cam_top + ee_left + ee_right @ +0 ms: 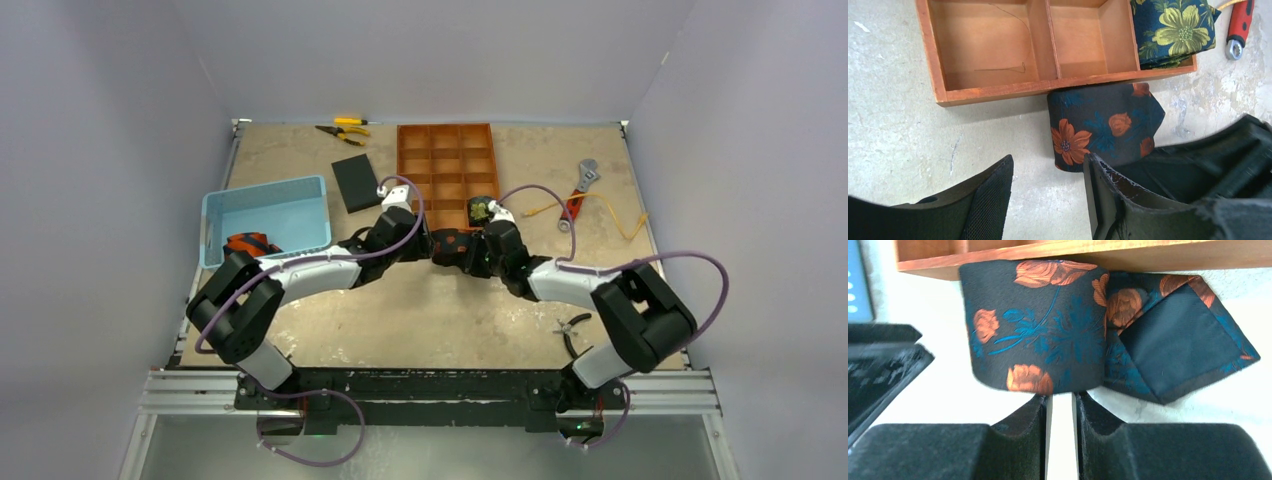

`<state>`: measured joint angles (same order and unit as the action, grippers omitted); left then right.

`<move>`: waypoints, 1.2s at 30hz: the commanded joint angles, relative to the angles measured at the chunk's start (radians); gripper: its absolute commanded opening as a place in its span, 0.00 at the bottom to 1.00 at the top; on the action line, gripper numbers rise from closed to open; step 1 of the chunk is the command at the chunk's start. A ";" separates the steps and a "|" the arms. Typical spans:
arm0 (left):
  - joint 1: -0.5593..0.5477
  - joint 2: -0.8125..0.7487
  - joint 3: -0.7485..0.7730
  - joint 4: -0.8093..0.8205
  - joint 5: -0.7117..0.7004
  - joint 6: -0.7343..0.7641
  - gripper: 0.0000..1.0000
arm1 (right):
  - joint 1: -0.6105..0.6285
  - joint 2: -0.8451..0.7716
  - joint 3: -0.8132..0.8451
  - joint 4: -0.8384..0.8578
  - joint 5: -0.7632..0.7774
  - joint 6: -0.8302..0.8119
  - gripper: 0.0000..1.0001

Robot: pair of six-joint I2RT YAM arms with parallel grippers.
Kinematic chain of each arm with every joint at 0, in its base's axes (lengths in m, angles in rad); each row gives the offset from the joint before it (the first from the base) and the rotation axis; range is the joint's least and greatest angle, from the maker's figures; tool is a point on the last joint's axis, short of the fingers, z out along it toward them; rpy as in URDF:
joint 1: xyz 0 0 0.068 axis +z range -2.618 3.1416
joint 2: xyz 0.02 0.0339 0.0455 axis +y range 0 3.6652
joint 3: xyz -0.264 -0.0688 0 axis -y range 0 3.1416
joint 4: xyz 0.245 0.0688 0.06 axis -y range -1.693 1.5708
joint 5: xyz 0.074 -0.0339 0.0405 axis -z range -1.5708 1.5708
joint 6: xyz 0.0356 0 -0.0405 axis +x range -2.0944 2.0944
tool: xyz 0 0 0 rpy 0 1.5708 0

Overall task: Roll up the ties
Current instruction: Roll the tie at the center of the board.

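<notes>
**Right gripper [1061,407] nosed up to a rolled tie at the tray wall**

Its fingers stand only a slit apart, with bare table showing between them. Their tips reach the near edge of the orange-flowered tie [1033,330] without visibly pinching any cloth. That tie sits on the table as a fat roll pressed against the outer wall of the wooden tray [1148,255] — likely so the wall keeps the coil from springing loose. Its pointed end lies flat beside the roll, black lining up, so I judge the last turn is not yet taken in. The left gripper [1048,195] hovers near the roll with its jaws wide and nothing between them, placed, it seems, to steady the roll.

Farther out, the green-gold flowered tie [1175,30] is bundled into a corner compartment of the tray, just behind that wall. A dark bundle with red-orange marks [250,243] lies in the blue basket [265,186] — probably another tie, but too small to be sure.

Scattered around are a black pad [355,182], yellow-handled pliers [345,128], a red-handled wrench [1240,25], a yellow cord [622,215] and cutters [572,328]. The tabletop [420,310] is a scuffed, pale tan board, boxed in by plain lilac-grey walls.
</notes>
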<state>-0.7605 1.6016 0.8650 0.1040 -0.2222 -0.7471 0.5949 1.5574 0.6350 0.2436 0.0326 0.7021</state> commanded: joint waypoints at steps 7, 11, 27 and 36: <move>0.045 -0.069 -0.030 0.047 0.033 0.021 0.52 | 0.120 -0.103 -0.013 -0.026 -0.030 0.006 0.19; 0.045 -0.090 -0.045 0.038 0.036 0.017 0.52 | 0.123 -0.026 0.025 -0.024 -0.031 0.028 0.13; 0.053 -0.150 -0.113 0.029 0.030 0.011 0.52 | 0.113 0.177 0.206 -0.057 0.123 0.121 0.06; 0.060 -0.144 -0.119 0.037 0.044 0.014 0.52 | 0.105 0.160 0.193 0.029 0.093 0.070 0.07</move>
<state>-0.7109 1.4784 0.7532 0.1104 -0.1905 -0.7403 0.7109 1.7367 0.8177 0.1982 0.1123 0.8116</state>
